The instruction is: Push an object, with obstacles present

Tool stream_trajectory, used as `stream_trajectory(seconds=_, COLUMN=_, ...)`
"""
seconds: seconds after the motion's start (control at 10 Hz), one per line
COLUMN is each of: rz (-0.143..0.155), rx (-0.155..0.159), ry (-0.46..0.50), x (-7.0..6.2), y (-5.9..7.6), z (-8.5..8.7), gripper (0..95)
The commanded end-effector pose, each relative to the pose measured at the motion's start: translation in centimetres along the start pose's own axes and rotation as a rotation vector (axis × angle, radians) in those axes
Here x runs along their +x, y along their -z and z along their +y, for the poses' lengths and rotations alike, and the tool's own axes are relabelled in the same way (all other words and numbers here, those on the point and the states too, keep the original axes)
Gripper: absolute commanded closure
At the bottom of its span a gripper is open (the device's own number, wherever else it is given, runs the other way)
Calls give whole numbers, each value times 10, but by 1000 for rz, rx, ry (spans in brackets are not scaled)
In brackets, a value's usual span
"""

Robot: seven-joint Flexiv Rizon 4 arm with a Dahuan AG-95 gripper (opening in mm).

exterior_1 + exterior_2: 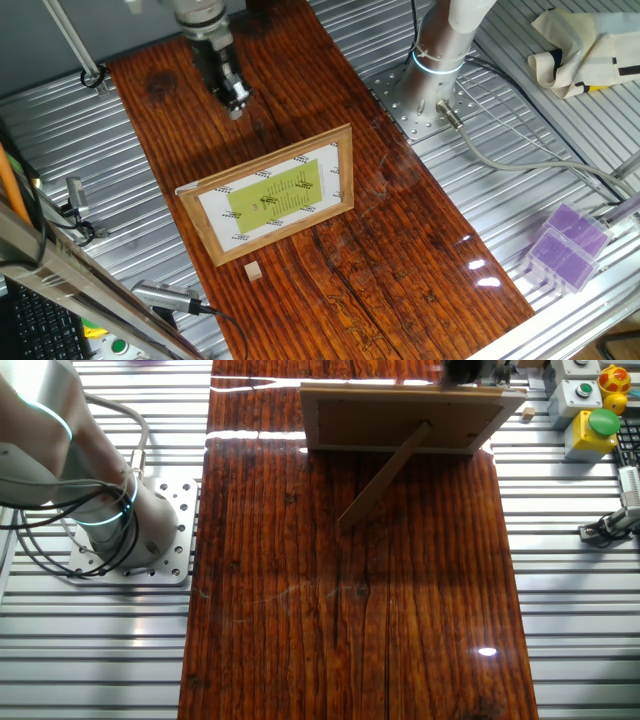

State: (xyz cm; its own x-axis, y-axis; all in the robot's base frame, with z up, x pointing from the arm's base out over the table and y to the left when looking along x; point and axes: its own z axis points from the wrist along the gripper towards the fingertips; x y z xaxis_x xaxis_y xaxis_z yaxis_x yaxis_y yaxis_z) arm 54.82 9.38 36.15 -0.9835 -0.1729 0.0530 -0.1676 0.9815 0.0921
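We see the small wooden cube [253, 271] on the dark wood tabletop [400, 260], just in front of the propped picture frame [275, 193], near its lower left corner but apart from it. Our gripper [236, 103] hovers well behind the frame; its fingers are pressed together. We judge the approach not yet begun: next we must go round the frame, descend beside the cube, and push clear of it.
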Motion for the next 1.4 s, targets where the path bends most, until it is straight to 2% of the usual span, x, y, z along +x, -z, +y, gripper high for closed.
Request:
stream_trajectory(seconds=0.1, rz=33, rx=9, ry=-43, x=-30, y=30, z=40, gripper=950)
stream_trajectory(seconds=0.3, rz=35, rx=7, ry=-1, x=-30, y=30, z=40, gripper=950)
stream_trajectory(seconds=0.4, rz=23, rx=1, ry=19, x=-30, y=30, z=40, gripper=950)
stream_trajectory(seconds=0.7, rz=21, rx=11, ry=83, x=-30, y=30, z=40, gripper=950)
stream_trajectory(seconds=1.0, rz=7, rx=7, ry=154, x=-30, y=30, z=40, gripper=950)
stream_trajectory(seconds=1.4, rz=-6, rx=8, ry=169, x=-30, y=30, z=40, gripper=950)
